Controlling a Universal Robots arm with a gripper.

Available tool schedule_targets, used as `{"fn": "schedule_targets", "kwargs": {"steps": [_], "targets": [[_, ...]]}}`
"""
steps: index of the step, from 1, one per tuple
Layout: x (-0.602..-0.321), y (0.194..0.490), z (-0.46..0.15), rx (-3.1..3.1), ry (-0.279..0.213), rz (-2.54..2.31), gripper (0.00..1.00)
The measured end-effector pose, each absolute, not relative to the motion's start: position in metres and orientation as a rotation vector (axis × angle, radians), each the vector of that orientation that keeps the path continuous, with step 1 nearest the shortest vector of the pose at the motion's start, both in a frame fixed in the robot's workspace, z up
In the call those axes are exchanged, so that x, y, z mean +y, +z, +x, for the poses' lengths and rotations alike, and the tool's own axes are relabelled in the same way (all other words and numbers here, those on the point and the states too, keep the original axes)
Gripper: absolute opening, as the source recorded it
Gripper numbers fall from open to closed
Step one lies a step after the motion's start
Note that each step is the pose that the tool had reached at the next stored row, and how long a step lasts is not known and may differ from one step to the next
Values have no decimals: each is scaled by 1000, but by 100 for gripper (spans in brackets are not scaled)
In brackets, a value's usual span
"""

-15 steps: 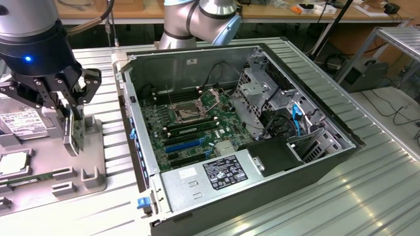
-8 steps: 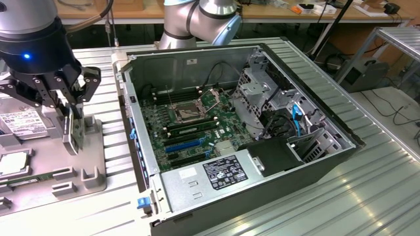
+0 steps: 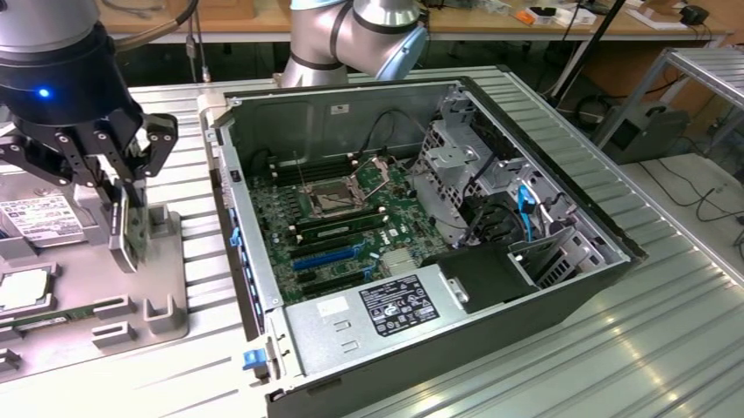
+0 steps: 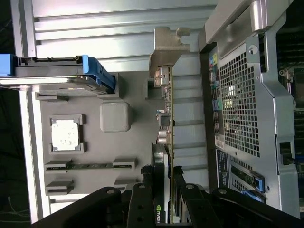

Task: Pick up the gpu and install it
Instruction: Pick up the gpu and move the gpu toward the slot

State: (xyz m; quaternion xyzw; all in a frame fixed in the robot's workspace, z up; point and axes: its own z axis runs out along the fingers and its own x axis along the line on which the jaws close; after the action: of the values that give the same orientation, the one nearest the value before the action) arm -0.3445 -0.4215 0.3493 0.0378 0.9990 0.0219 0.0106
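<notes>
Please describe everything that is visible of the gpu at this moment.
The gpu is a thin flat card standing on edge over the grey tray at the exterior view's left, beside the open computer case. The wrist view shows it edge-on: a narrow board with small connectors, a dark part bearing a green logo, and a silver metal bracket at the far end. The gripper clamps both its faces. Whether its lower edge touches the tray cannot be told.

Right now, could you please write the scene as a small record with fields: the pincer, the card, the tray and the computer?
pincer: closed on the gpu
gpu: standing on edge, over the gray tray, outside the computer case
gray tray: carries a hard drive, a processor and a memory stick
computer case: side open, motherboard exposed, on the exterior view's right of the tray
installation: not yet done
</notes>
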Motion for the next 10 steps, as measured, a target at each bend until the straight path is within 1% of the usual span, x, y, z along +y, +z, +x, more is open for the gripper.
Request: {"fn": "schedule_targets", "kwargs": {"steps": [10], "targets": [[-421, 355, -344, 3118, 68, 118, 27]]}}
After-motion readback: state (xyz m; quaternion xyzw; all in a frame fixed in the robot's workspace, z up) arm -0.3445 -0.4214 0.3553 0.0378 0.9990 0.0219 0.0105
